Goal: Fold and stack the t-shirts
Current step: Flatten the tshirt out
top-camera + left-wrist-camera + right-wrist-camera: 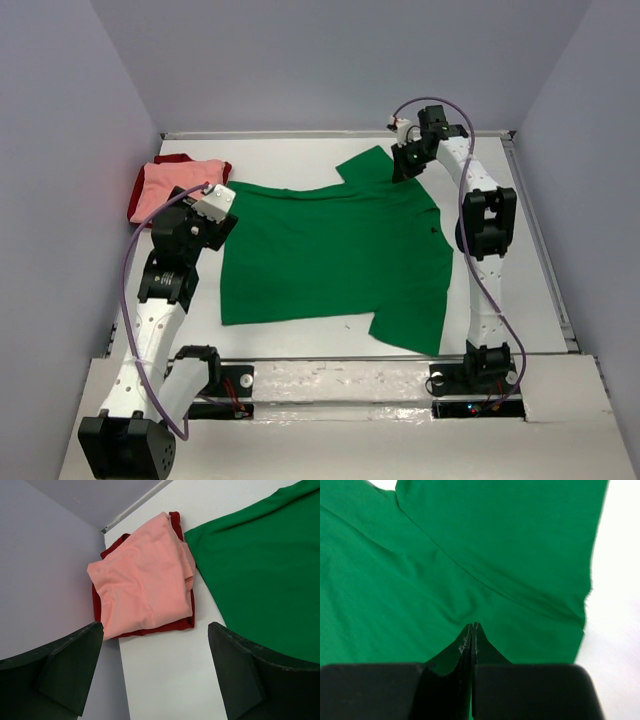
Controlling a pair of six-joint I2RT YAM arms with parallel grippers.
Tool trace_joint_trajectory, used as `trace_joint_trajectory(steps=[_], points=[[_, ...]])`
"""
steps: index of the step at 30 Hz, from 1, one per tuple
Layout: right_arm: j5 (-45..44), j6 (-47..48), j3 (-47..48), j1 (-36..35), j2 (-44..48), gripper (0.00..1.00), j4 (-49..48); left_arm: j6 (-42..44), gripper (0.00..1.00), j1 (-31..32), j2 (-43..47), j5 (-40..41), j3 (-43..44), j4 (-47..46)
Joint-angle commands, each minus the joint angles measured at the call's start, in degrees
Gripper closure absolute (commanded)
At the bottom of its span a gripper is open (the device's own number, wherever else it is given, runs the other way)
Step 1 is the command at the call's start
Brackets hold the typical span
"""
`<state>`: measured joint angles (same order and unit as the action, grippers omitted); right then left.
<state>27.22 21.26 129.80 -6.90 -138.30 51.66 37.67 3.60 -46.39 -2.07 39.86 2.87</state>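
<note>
The green t-shirt point(330, 250) lies spread flat at the centre of the tabletop point(520, 260), with sleeves toward 12 and 5 o'clock. The pink t-shirt point(165, 190) sits folded on the dark red t-shirt point(145, 630) at 10 o'clock. The right claw point(471, 626), at 1 o'clock, is closed tight, apparently pinching a thin fold by the far sleeve. The left claw point(155, 630) gapes wide and empty beside the stack. Risk: a shallow pinch may slip on lifting, or drag the shirt askew

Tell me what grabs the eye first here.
The bright green t-shirt lies spread out across the middle of the table, the right gripper shut on cloth near its far sleeve. In the far left corner, a folded salmon pink t-shirt lies on a dark red one, the open left gripper hovering above.
</note>
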Motion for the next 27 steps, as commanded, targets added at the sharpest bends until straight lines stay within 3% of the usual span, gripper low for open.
trace_joint_trajectory(steps=[1,8,13,27], points=[[-0.8,0.8,3.1,-1.0,-2.0,1.00,0.6,-0.3,0.01,-0.8,0.3,0.3,-0.5,-0.8],[-4.2,1.0,2.5,-1.0,-5.7,1.00,-2.0,-0.8,0.01,-1.3,0.2,-1.0,-0.7,0.0],[-7.6,0.5,7.2,-1.0,-9.3,1.00,-2.9,-0.7,0.01,-1.6,0.4,-1.4,-0.6,1.0],[-26.9,-0.3,13.0,-1.0,-15.5,1.00,-7.7,-0.8,0.01,-1.7,-1.8,-4.6,1.2,2.0]])
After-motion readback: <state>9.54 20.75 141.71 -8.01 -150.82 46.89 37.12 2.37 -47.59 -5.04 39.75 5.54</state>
